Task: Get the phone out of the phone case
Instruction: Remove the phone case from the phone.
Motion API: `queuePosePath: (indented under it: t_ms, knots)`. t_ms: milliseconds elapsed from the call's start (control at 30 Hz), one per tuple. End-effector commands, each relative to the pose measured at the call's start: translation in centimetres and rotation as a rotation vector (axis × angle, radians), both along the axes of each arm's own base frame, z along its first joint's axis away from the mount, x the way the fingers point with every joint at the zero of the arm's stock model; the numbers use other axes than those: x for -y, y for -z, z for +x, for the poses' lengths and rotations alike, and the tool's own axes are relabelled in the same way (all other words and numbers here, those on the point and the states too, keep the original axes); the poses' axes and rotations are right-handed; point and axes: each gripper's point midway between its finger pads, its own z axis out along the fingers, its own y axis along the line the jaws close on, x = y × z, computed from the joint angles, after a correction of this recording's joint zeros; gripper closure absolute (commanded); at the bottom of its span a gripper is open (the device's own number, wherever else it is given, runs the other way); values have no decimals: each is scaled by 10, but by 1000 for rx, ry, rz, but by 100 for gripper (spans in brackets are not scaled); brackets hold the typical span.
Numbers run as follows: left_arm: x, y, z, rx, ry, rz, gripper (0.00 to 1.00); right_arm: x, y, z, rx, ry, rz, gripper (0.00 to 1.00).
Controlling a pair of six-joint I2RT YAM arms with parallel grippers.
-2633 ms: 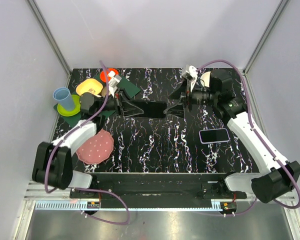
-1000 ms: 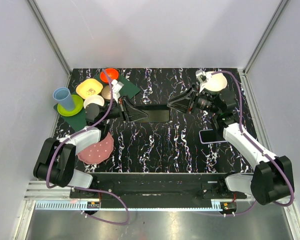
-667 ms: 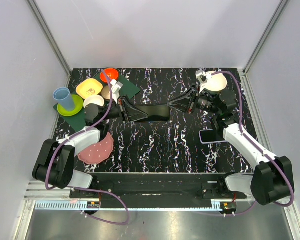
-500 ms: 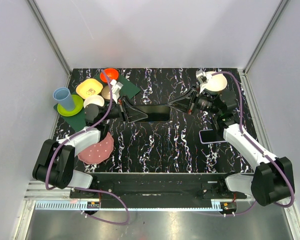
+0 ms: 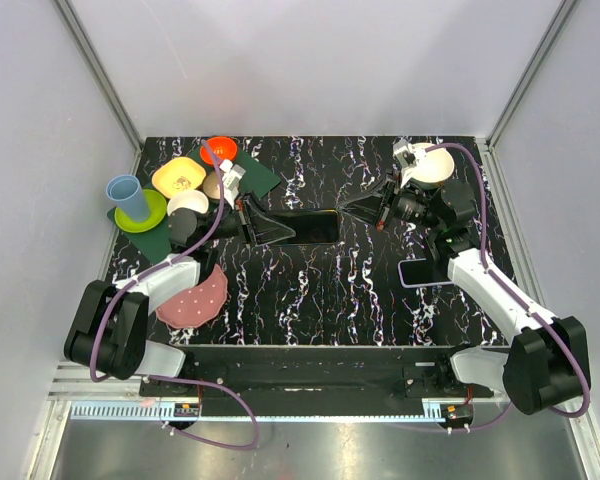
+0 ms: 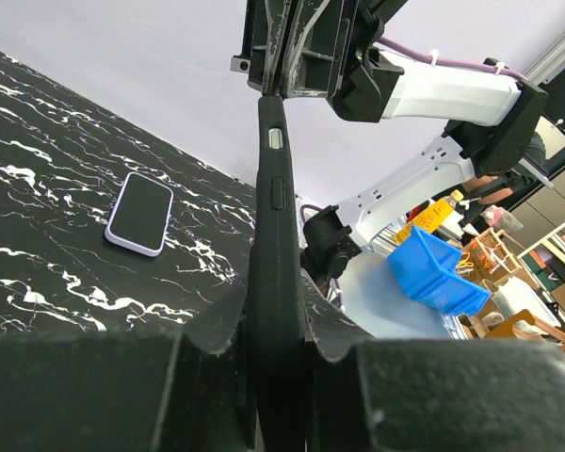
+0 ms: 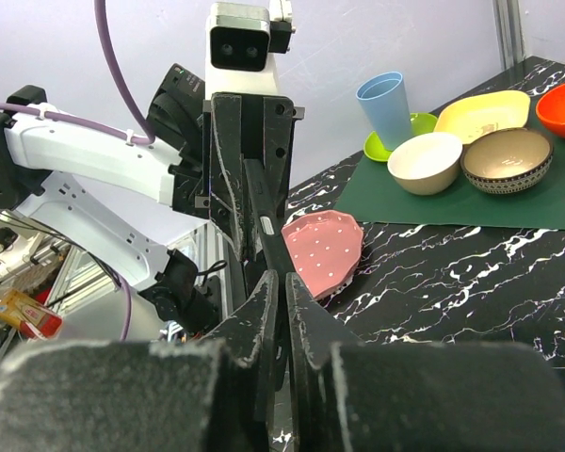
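A black phone case [image 5: 315, 226] is held flat above the table's middle, stretched between both arms. My left gripper [image 5: 270, 226] is shut on its left end; in the left wrist view the case [image 6: 273, 188] rises out of the left gripper [image 6: 278, 315], its side buttons showing. My right gripper [image 5: 352, 213] is shut on the case's right end, and in the right wrist view the thin edge of the case [image 7: 264, 231] runs down into the right gripper [image 7: 282, 287]. I cannot tell whether anything sits inside the case. A lilac-rimmed phone [image 5: 427, 271] lies flat on the table under the right arm.
At the back left stand a blue cup [image 5: 127, 195] on a green plate [image 5: 140, 214], a yellow plate [image 5: 177, 177], a red bowl [image 5: 218, 150], two smaller bowls and a green mat [image 5: 262, 178]. A pink plate [image 5: 192, 298] lies front left. A white bowl [image 5: 435, 166] sits back right.
My right gripper has turned at the case's right end and its jaws have closed on it. The left gripper has kept its hold without moving.
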Motion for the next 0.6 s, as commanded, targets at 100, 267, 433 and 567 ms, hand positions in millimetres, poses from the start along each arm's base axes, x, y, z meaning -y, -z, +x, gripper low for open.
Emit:
queuePosePath:
  t_ms: [100, 267, 433, 567]
  knots:
    - [-9, -53, -29, 395, -1, -133, 100, 4, -6, 5, 60, 48, -3, 83]
    - [-9, -53, -28, 388, -5, -132, 100, 10, -14, 11, 113, 126, -5, 70]
    - [-8, -52, -27, 377, -9, -132, 100, 22, -12, 33, 115, 270, -34, 65]
    - [-9, -53, -27, 378, -9, -132, 100, 20, -13, 27, 125, 236, -25, 57]
